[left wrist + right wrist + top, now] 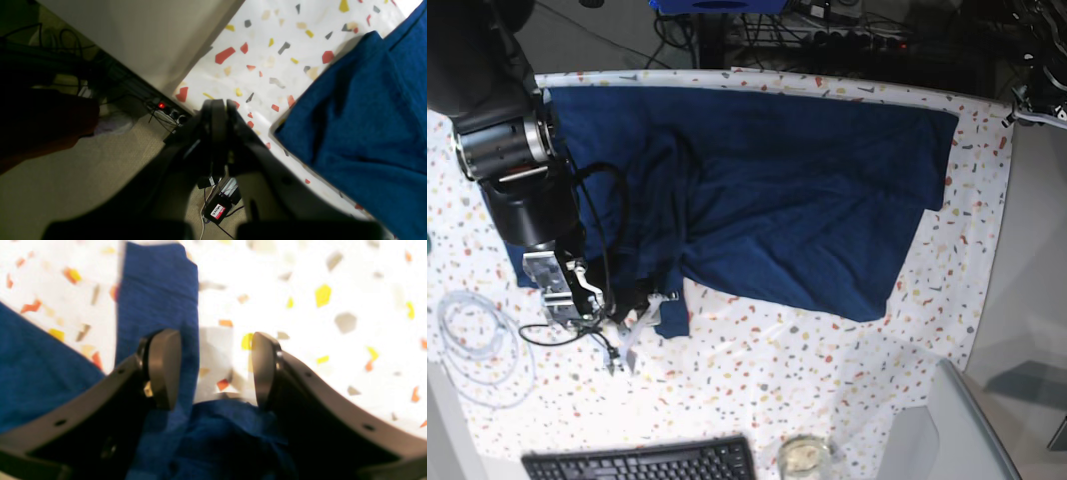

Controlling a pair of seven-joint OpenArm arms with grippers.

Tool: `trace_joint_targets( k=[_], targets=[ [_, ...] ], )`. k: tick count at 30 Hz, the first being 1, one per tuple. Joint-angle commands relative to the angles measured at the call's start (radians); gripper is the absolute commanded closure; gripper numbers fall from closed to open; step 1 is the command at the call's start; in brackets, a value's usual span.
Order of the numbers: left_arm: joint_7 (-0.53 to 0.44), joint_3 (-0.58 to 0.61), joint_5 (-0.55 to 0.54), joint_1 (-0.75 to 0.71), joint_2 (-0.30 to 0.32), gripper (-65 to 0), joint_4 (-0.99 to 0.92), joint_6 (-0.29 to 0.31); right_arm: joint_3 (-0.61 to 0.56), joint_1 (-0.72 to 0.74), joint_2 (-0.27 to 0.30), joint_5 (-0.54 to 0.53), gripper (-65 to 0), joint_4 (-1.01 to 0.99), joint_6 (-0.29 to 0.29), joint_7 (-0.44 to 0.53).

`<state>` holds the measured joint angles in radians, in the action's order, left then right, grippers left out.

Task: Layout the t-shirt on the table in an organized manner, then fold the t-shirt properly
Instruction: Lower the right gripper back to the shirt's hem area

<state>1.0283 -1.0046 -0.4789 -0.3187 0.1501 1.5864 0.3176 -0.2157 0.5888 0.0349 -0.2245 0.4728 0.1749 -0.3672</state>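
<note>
The dark navy t-shirt lies spread over the far half of the speckled table, bunched and creased on its left side. A narrow strip of it runs out on the table. My right gripper hovers low at the shirt's near-left hem. In the right wrist view this gripper stands open; its left finger is over the strip, and more navy cloth lies below the jaws. My left gripper is shut and empty at the table's edge, right of the t-shirt.
A black keyboard lies at the near edge, with a glass to its right. A white cable coil rests at the near left. Below the table's edge are a power strip and floor cables.
</note>
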Motion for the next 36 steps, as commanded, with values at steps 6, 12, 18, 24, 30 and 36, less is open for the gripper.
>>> trace_joint_targets(
  k=[6,12,18,24,30,36],
  targets=[
    [-0.015,-0.006,-0.008,-0.021,0.035,0.0,0.018,0.002,0.003,0.020,-0.017,-0.005,-31.7,0.001,0.010,0.024],
    [-0.015,-0.056,-0.008,-0.023,0.059,0.0,0.016,0.002,0.003,-0.007,-0.036,-0.005,-31.4,0.068,0.010,0.021],
    [-0.015,-0.121,-0.008,-0.023,0.067,0.0,0.015,0.004,0.002,-0.031,-0.037,-0.005,-32.1,0.149,0.010,0.021],
    [-0.015,-0.113,-0.013,-0.041,0.069,0.0,0.013,0.004,0.002,-0.007,-0.048,-0.003,-32.0,0.048,0.010,0.027],
    [-0.015,-0.119,-0.011,-0.043,0.067,0.0,0.012,0.005,0.002,-0.008,-0.048,-0.005,-28.7,0.047,0.010,0.024],
    [-0.015,-0.122,-0.010,-0.043,0.075,0.0,0.012,0.056,0.003,-0.010,-0.048,-0.009,0.0,0.065,0.010,0.009]
  ],
)
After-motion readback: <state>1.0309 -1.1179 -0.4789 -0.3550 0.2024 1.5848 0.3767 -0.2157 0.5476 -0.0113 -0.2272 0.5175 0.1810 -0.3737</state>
